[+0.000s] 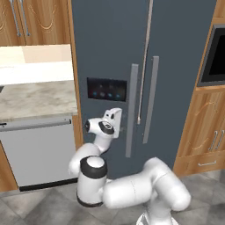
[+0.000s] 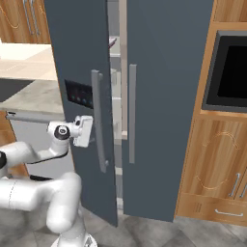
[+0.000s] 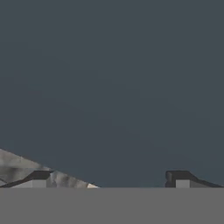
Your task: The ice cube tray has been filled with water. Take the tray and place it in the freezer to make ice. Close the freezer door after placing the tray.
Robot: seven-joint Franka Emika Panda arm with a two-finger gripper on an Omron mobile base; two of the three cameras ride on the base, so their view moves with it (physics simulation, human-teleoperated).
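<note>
Facing the freezer (image 1: 176, 52), the arm has its hand raised against the freezer door (image 2: 79, 58), the panel with the small black dispenser screen (image 1: 107, 89). The gripper (image 3: 109, 178) sits just below that screen and just beside the door's long grey handle (image 1: 130, 110), on the side away from the second door (image 2: 164, 96). In the hand view both dark fingertips (image 3: 180, 177) stand far apart at the bottom edge, with nothing between them; the jaws are spread wide and hold nothing. Flat slate-grey door surface lies directly ahead of the fingers at very close range; whether the tips touch the panel cannot be told. A sliver of grey tiled floor shows past one fingertip. In the right base view the freezer door is ajar, swung a little outward from the second door, and a narrow gap between the two shows white shelf edges (image 2: 115, 72) inside. In that gap, near the top, a thin pinkish-dark edge (image 2: 112, 43) is visible on a shelf; it is too small to identify as the ice cube tray with certainty. Beside the freezer on the screen side is a light grey dishwasher front (image 1: 39, 151) under the counter; on the opposite side a black oven (image 2: 231, 72) is set in wood cabinetry (image 2: 217, 164).
</note>
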